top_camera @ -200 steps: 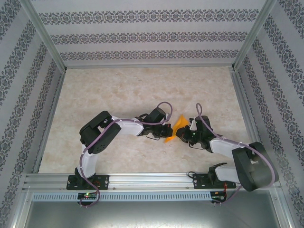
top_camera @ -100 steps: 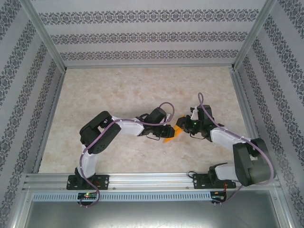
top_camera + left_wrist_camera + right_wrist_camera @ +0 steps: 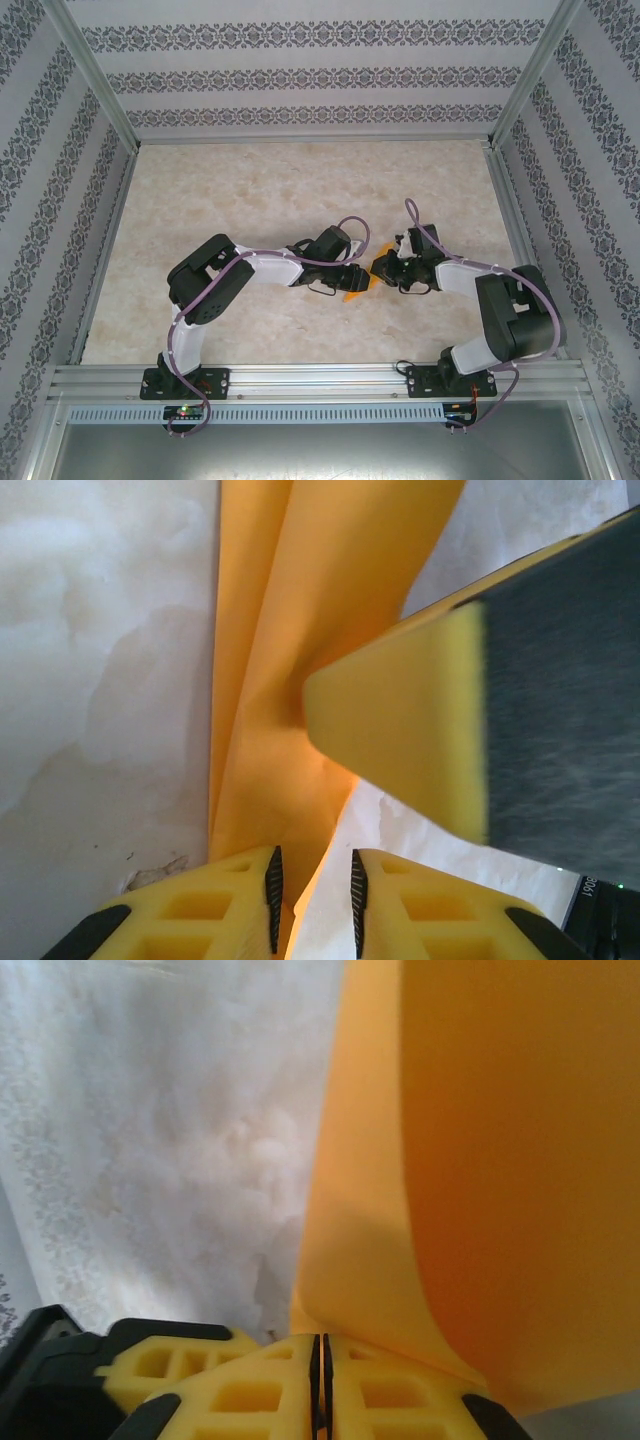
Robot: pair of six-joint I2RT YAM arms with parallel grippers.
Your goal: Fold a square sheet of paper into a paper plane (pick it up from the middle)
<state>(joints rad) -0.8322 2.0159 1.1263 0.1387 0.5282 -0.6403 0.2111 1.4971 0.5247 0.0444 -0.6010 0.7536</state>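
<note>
Orange paper [image 3: 270, 630] sits mid-surface [image 3: 250, 190] between both arms. Right jaws are clenched on its fold, left jaws are slightly parted with the edge loose inside, and the crease runs straight away from them.

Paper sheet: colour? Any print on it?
The sheet is plain bright orange, unmarked; clearest in the right wrist view.

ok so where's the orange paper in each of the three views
top external: orange paper, a small patch just right of and below centre.
left wrist: orange paper, a creased strip from top centre down to the bottom edge.
right wrist: orange paper, across the right half.
shared landmark: the pale marbled tabletop, seen beside the paper in all three.
</note>
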